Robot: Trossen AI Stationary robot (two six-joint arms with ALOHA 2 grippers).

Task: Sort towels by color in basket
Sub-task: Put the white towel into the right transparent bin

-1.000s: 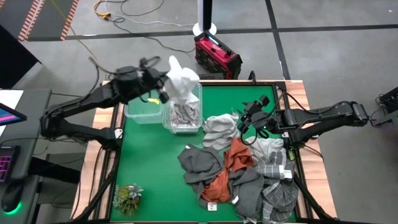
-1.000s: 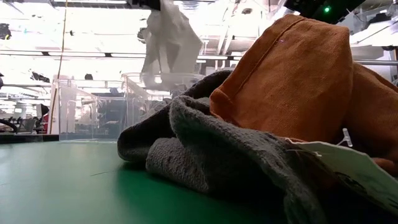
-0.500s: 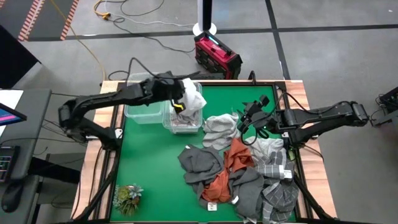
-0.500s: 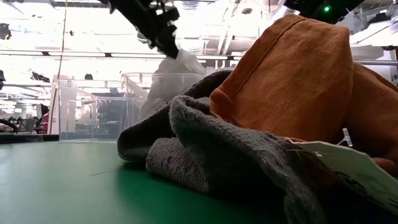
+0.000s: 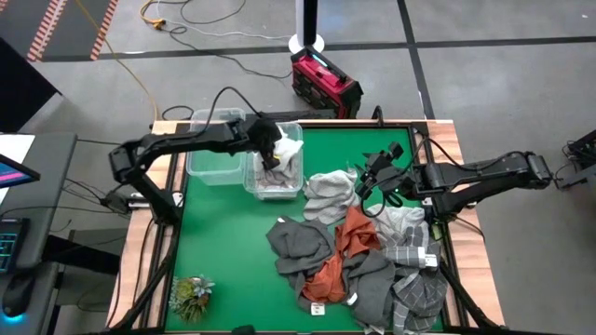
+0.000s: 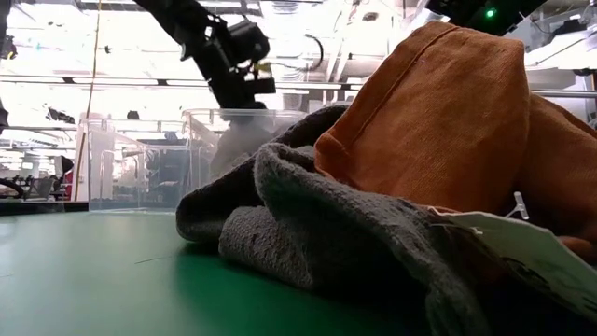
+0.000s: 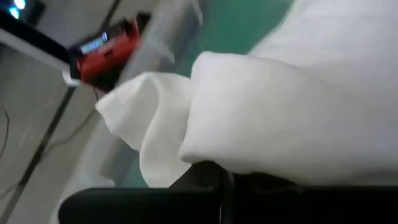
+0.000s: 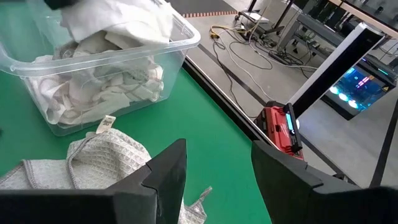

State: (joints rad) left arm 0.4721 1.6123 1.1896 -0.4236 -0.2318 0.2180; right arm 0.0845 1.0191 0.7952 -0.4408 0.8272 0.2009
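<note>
High view: I have the left gripper point(image 5: 271, 152) down in the clear bin point(image 5: 296, 130) at upper centre of the frame, jaws pressed together on a white towel point(image 5: 287, 149) that sits on the pale towels already there. A second clear bin point(image 5: 207, 167) touches its left side. The right gripper point(image 5: 371, 177) waits at centre right, jaws spread and holding nothing, above the mixed pile of towels point(image 5: 368, 261) on the green counter point(image 5: 228, 242).

Low view: the left arm reaches into the bin behind a grey towel point(image 6: 308, 233) and a rust-orange towel point(image 6: 448, 121).

Left wrist view: white cloth fills the middle and right of the frame, pinched at the jaws.

Right wrist view: the bin holds whites; a pale waffle-weave towel point(image 8: 93, 162) lies just beside it.

I judge this the drop-off step. Next I need to release the towel, then lift clear.
</note>
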